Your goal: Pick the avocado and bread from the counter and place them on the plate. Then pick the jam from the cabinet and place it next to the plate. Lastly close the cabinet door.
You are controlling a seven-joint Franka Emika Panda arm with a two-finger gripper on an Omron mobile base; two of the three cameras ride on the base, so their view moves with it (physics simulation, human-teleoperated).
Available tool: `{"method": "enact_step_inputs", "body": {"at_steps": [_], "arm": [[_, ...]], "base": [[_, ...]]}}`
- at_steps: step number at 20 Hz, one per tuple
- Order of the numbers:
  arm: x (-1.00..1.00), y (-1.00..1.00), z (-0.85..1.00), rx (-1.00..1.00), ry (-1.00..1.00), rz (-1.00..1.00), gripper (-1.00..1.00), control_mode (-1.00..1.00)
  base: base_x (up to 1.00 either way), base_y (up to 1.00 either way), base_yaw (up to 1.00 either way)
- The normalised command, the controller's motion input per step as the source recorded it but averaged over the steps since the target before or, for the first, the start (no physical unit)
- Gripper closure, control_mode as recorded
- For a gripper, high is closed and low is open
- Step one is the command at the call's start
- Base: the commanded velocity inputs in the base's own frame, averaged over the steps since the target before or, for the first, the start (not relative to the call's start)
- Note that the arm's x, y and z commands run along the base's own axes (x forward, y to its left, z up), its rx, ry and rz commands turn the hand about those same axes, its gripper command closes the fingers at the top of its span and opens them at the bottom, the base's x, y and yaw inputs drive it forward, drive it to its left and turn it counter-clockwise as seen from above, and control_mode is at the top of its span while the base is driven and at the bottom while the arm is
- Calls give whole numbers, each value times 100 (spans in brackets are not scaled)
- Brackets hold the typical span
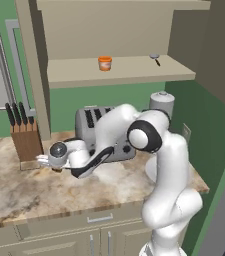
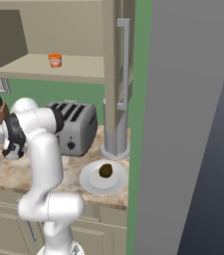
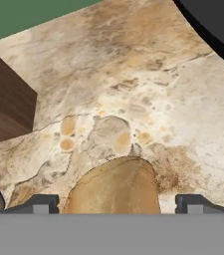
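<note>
Hand view | bread [image 3: 114, 187] between our gripper [image 3: 116, 203] tips — jaws apart, contact unclear | we judge it light, crumbly — pinch mid-body, gently

Knife block [image 1: 26, 140] beside bare counter [image 1: 29, 192]
</note>
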Motion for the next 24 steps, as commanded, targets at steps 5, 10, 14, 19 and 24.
{"method": "enact_step_inputs", "body": {"at_steps": [5,10,14,19,24], "arm": [[-3,-5,-7,0,-12,-2,100,-100],[-44,-9,37,4,-20,0,100,-100],[-95,-7,58,14,-17,0,100,-100],[-100,-36,41,21,-11,0,100,-100],[-100,-63,37,14,-16,0,100,-100]], "base": [[0,0,0],[0,0,0],[0,0,0],[0,0,0],[0,0,0]]}}
